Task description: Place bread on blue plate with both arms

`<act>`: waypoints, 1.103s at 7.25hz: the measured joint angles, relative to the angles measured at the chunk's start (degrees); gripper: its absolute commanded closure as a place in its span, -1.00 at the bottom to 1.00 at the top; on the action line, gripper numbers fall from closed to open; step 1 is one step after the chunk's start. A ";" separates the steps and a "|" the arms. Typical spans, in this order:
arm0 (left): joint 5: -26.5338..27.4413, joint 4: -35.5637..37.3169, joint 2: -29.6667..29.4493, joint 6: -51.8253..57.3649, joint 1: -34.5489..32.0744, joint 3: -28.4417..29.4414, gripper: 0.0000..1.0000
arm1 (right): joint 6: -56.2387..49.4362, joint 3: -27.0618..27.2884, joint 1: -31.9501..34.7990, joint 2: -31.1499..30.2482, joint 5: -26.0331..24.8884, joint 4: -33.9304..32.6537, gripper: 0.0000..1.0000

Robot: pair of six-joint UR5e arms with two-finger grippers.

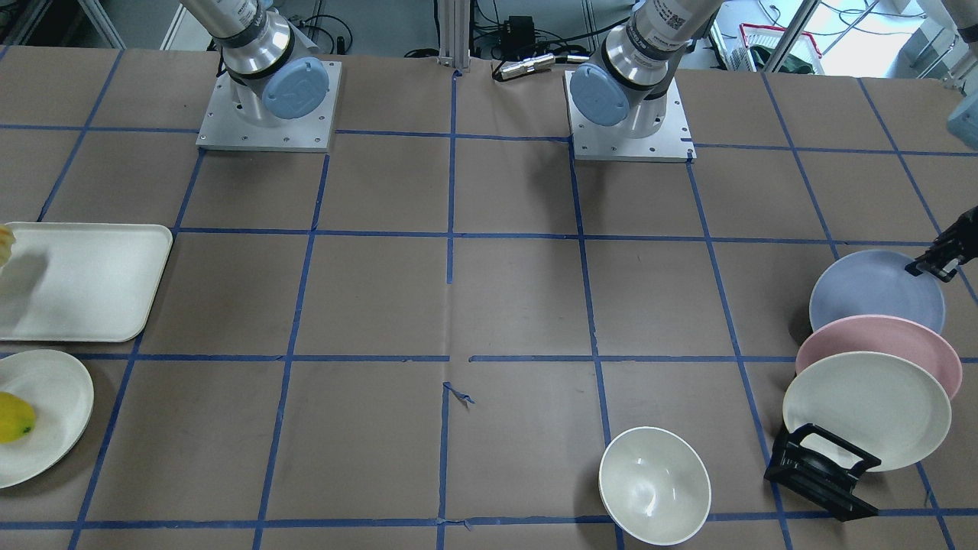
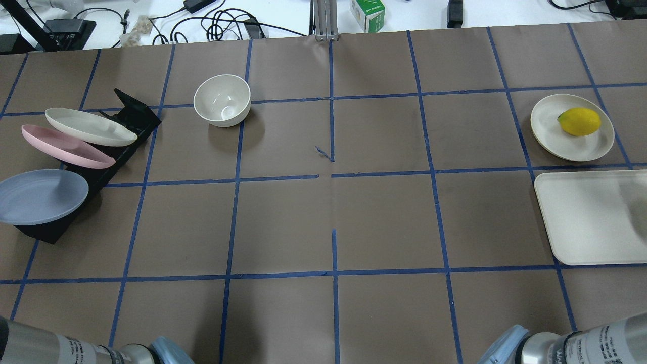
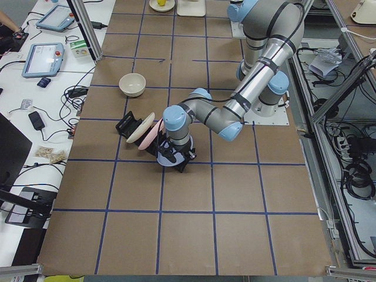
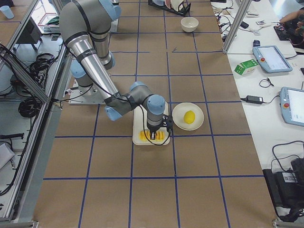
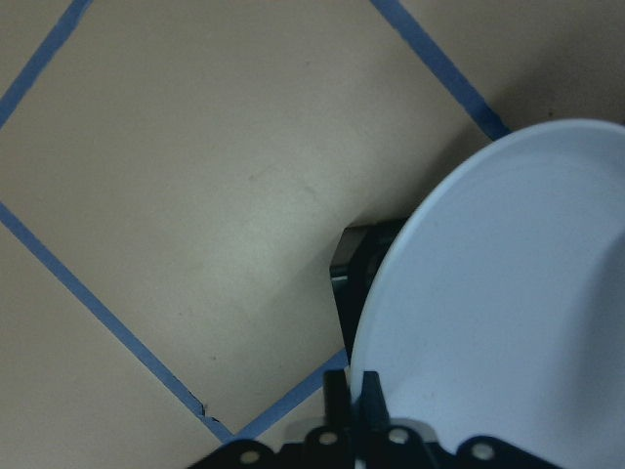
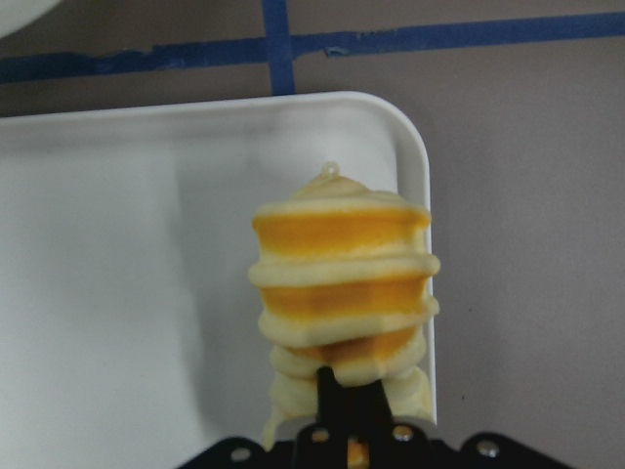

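Well, both arms have hold of their things, but nothing is where it should end up yet. At the table's end on the robot's left, the blue plate (image 1: 871, 294) stands tilted in the black rack (image 1: 821, 473), nearest the robot, with the pink plate (image 1: 879, 344) and the cream plate (image 1: 863, 409) overlapping behind it. The left gripper (image 5: 352, 386) has its fingers drawn narrow, and the plate's thin rim looks pinched between them. The plate is not out of the rack.

Over at the opposite end of the table, the right gripper (image 6: 347, 391) is clamped on the bread (image 6: 342, 293) at a rounded corner of the cream tray (image 6: 117, 244). A soft shadow on the tray lies beside the loaf, which seems still to rest there, though I can't be sure. So, as I judge it, both grips are set. What's left is to lay the plate flat on the table and set the bread on it.

The bread is a ridged stack of orange bands between pale yellow ribs, with the waxy look of a moulded toy. The plate is round, shallow and matte, a pale blue-lavender, with a fine edge that gives the fingers little to bite on. The tray is smooth with a low raised lip. The table (image 2: 283, 222) is covered in dull brown paper marked in squares with blue tape.
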 measured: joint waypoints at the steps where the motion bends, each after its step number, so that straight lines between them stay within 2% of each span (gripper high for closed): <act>1: 0.37 -3.30 0.95 0.43 0.39 1.79 1.00 | 1.24 -0.06 1.07 -2.65 0.13 2.29 1.00; 3: 2.95 -16.85 3.44 1.03 0.75 8.55 1.00 | 6.35 -0.33 6.76 -9.54 -0.21 7.73 1.00; 5: 6.73 -28.72 8.18 1.56 0.76 14.12 1.00 | 12.66 -0.31 10.28 -13.06 -0.22 12.73 1.00; 7: 6.40 -42.97 15.09 0.92 -0.16 14.95 1.00 | 14.23 -0.55 11.64 -14.72 -0.20 14.15 1.00; 8: 3.18 -48.34 17.80 0.13 -2.41 14.14 1.00 | 14.40 -0.88 12.43 -15.41 0.16 14.69 1.00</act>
